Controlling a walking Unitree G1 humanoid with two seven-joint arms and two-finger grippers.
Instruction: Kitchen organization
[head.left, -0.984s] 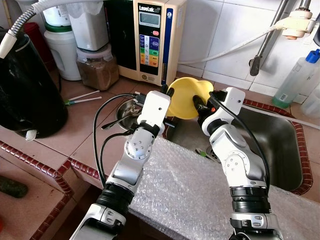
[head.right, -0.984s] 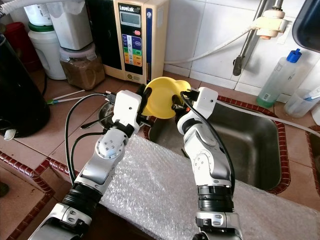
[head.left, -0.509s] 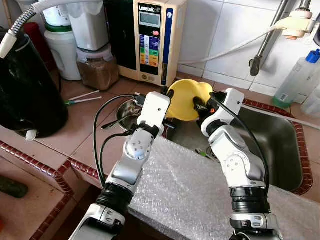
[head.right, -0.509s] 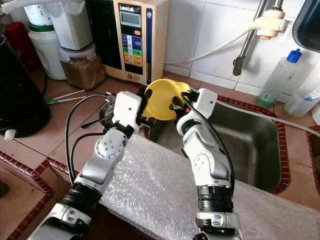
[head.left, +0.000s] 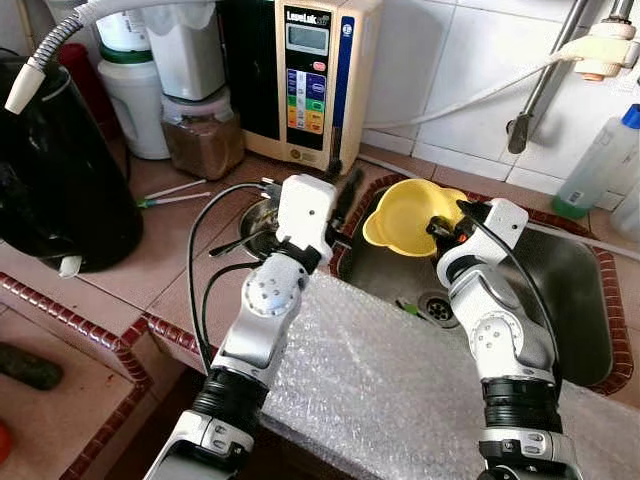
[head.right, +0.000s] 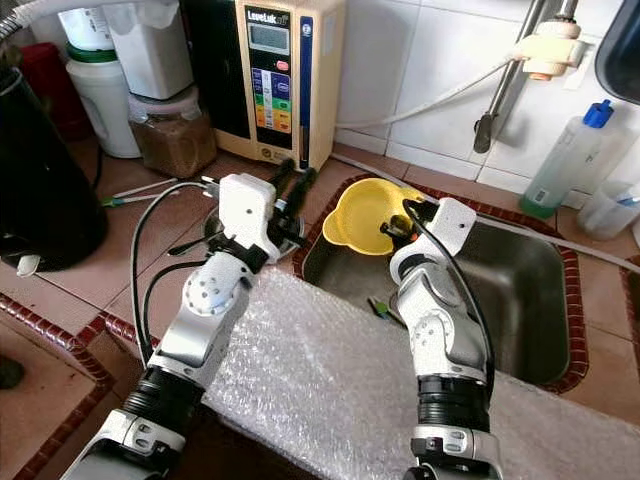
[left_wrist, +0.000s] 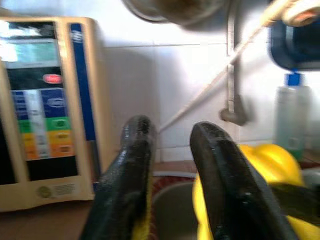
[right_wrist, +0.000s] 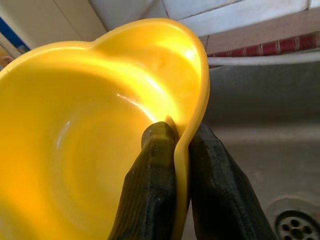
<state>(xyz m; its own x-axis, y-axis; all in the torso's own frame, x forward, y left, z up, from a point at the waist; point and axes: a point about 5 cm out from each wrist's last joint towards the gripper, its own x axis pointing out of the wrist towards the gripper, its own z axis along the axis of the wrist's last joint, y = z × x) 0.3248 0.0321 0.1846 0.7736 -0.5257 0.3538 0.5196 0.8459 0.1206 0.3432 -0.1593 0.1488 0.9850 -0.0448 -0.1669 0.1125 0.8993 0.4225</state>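
A yellow plastic bowl hangs mouth-up over the left end of the steel sink. My right gripper is shut on its near rim, and the right wrist view has the rim pinched between the two black fingers. To the bowl's left, my left gripper is open, with nothing between its fingers and apart from the bowl. In the left wrist view its fingers stand spread, with the yellow bowl beyond them.
A beige water ionizer, a jar of brown powder and white containers line the back wall. A black pot sits far left. A small steel bowl lies under my left arm. Bubble wrap covers the near counter.
The yellow bowl has swung right and down over the sink, turning mouth-up. My left gripper has let go of it and opened; the right gripper keeps its hold.
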